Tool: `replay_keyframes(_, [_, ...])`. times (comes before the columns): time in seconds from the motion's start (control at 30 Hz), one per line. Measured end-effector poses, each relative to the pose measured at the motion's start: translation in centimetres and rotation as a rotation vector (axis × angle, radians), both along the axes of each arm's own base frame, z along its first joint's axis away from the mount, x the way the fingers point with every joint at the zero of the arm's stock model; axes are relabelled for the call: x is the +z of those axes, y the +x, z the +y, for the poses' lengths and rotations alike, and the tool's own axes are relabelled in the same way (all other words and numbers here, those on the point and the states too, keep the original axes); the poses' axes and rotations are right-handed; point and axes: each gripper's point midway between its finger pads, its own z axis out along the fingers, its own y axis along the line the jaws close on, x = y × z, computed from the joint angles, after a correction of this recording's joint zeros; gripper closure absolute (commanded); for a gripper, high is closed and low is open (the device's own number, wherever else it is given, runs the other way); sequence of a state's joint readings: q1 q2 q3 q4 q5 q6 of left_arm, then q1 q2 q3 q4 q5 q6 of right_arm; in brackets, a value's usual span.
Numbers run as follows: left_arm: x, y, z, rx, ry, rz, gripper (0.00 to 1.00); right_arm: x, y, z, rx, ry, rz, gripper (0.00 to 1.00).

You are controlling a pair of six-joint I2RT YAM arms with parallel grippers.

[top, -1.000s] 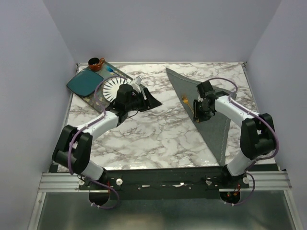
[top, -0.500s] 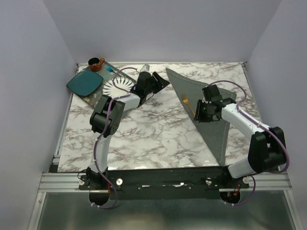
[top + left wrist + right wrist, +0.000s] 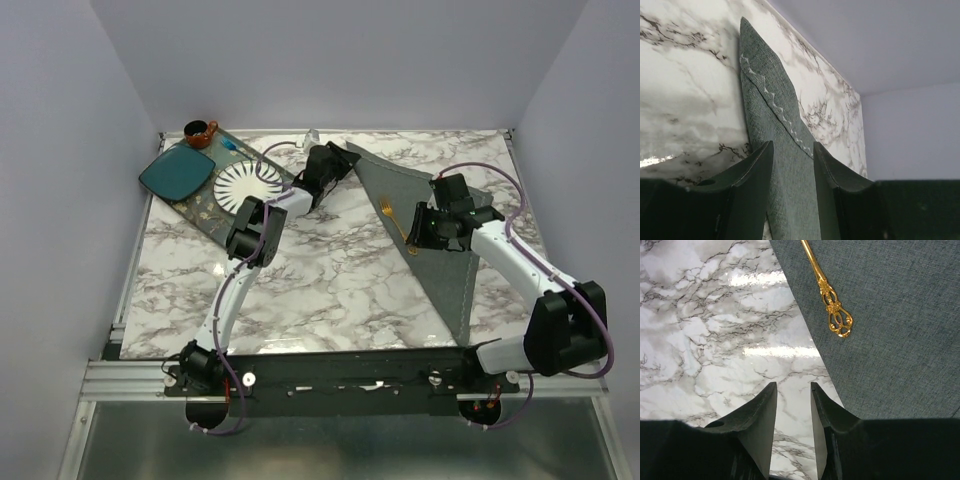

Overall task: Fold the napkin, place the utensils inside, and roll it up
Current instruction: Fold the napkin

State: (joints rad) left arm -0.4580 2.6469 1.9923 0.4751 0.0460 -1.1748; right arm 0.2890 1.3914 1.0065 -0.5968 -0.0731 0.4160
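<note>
The napkin (image 3: 450, 270) lies folded into a dark grey triangle on the right half of the marble table. One gold utensil (image 3: 393, 220) rests along its left edge. My left gripper (image 3: 340, 165) reaches to the napkin's far-left corner. In the left wrist view the napkin (image 3: 770, 100) shows in the gap of the left gripper (image 3: 793, 143), whose jaws stand partly apart. My right gripper (image 3: 415, 238) hovers by the utensil's near end. In the right wrist view the right gripper (image 3: 793, 384) is open over bare marble, just left of the napkin (image 3: 890, 315) and the utensil (image 3: 832, 310).
At the far left a dark tray (image 3: 215, 208) carries a white ribbed plate (image 3: 245, 183) and a teal square plate (image 3: 177, 172). A brown cup (image 3: 200, 133) stands behind them. Walls close in the back and both sides of the table.
My left arm has swung from over the white plate to the napkin's far-left corner, and its jaws have narrowed. The right gripper has risen slightly beside the utensil.
</note>
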Motion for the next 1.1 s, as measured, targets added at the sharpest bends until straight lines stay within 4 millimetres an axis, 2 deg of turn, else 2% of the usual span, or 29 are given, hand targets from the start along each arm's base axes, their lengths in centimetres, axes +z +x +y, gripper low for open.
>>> replay_keyframes(0.17, [-1.0, 1.3, 0.8, 0.055, -0.007, 0.002, 0.51, 0.5, 0.2, -0.3, 0.002, 0.0, -0.021, 0.59])
replay_keyframes(0.3, [-1.2, 2.0, 1.8, 0.107, 0.001, -0.002, 0.38, 0.9, 0.4, -0.4, 0.003, 0.003, -0.041, 0.59])
replay_keyframes(0.4, [-1.1, 2.4, 2.3, 0.144, -0.013, 0.002, 0.35, 0.7, 0.5, -0.4, 0.005, 0.002, -0.045, 0.59])
replay_keyframes(0.57, [-0.5, 3.4, 2.4, 0.189, -0.053, 0.013, 0.39, -0.1, 0.0, -0.6, 0.005, -0.004, -0.025, 0.59])
replay_keyframes(0.63, [-0.8, 3.7, 2.3, 0.194, -0.065, 0.028, 0.44, -0.2, -0.1, -0.6, 0.006, -0.005, -0.022, 0.59])
replay_keyframes(0.7, [-1.2, 3.7, 2.4, 0.203, -0.084, 0.045, 0.44, -0.2, -0.2, -0.7, 0.006, -0.005, -0.023, 0.59])
replay_keyframes(0.93, [-1.3, 4.0, 2.4, 0.226, -0.14, 0.063, 0.46, 0.6, -0.2, -0.9, 0.008, -0.002, -0.054, 0.59])
replay_keyframes(1.1, [-1.4, 4.3, 2.3, 0.229, -0.169, 0.06, 0.52, 0.8, -0.1, -0.9, 0.015, -0.004, -0.066, 0.59])
